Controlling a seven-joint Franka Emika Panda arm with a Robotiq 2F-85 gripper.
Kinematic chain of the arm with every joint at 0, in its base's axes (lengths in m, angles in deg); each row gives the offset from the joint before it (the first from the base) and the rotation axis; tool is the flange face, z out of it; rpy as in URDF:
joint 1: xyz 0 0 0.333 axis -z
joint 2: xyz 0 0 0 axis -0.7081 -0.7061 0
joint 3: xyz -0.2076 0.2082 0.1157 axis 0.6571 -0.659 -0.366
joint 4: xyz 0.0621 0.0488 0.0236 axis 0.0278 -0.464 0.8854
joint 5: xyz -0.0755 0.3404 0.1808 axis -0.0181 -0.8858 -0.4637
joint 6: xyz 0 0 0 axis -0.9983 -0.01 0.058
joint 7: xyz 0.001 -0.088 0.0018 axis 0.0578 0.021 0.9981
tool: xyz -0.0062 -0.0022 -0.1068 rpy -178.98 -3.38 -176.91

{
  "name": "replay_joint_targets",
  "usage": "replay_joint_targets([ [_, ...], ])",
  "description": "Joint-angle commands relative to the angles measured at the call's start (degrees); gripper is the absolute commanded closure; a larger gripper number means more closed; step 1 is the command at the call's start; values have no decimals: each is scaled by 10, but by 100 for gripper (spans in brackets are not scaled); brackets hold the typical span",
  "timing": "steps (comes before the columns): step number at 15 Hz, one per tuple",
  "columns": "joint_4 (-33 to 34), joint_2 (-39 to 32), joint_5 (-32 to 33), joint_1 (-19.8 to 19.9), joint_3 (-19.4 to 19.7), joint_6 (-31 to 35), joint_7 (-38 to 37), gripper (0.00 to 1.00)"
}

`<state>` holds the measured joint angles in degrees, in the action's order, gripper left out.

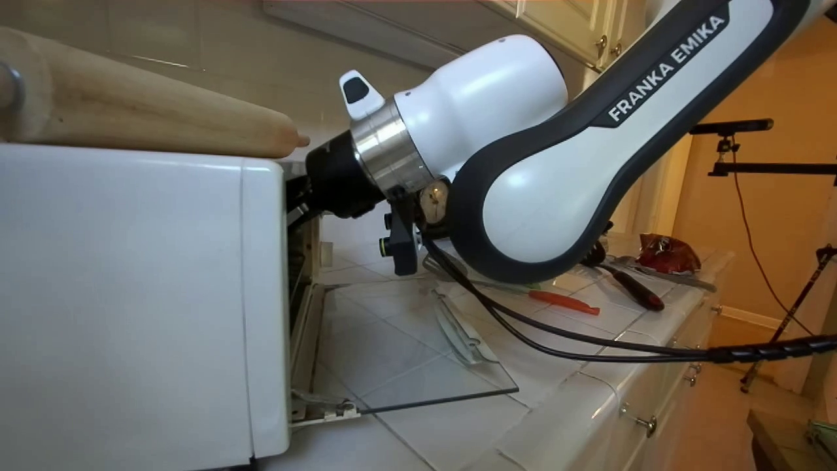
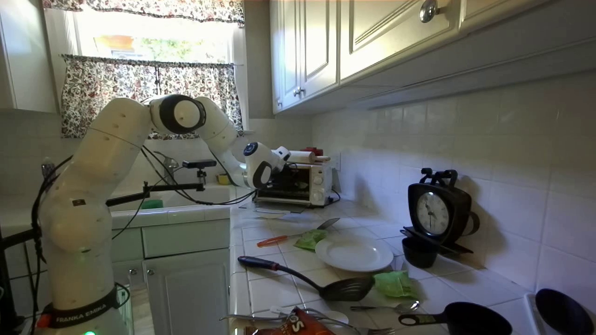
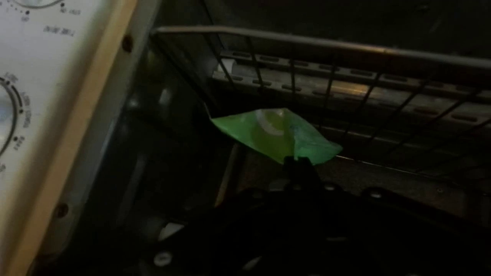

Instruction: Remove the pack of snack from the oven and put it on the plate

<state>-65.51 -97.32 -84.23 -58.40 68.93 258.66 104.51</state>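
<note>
The white oven [image 1: 131,294] stands with its clear glass door [image 1: 405,353] dropped open; it also shows at the far end of the counter in an exterior view [image 2: 321,186]. My gripper reaches through the oven's opening, and its fingers are hidden in both exterior views. In the wrist view my gripper [image 3: 299,163] is shut on the lower edge of a bright green packet, the pack of snack [image 3: 264,132], whose upper part fans out creased above the fingertips. The packet is inside the dark oven, in front of the wire rack [image 3: 345,44]. The white plate [image 2: 354,253] lies on the counter.
Two more green packets [image 2: 309,238] [image 2: 396,284] lie beside the plate. An orange-handled metal spatula [image 2: 274,240], a black spatula [image 2: 347,289] and a black clock-like scale [image 2: 433,214] are around it. A wooden rolling pin [image 1: 150,104] lies on the oven. The oven's control panel [image 3: 46,69] borders the opening.
</note>
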Motion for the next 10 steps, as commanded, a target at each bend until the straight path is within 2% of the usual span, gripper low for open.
replay_joint_targets([
  [1, -71, 71, -10, -19, 17, 10, 4, 100],
  [10, -222, 224, -42, -86, 87, 13, 22, 100],
])
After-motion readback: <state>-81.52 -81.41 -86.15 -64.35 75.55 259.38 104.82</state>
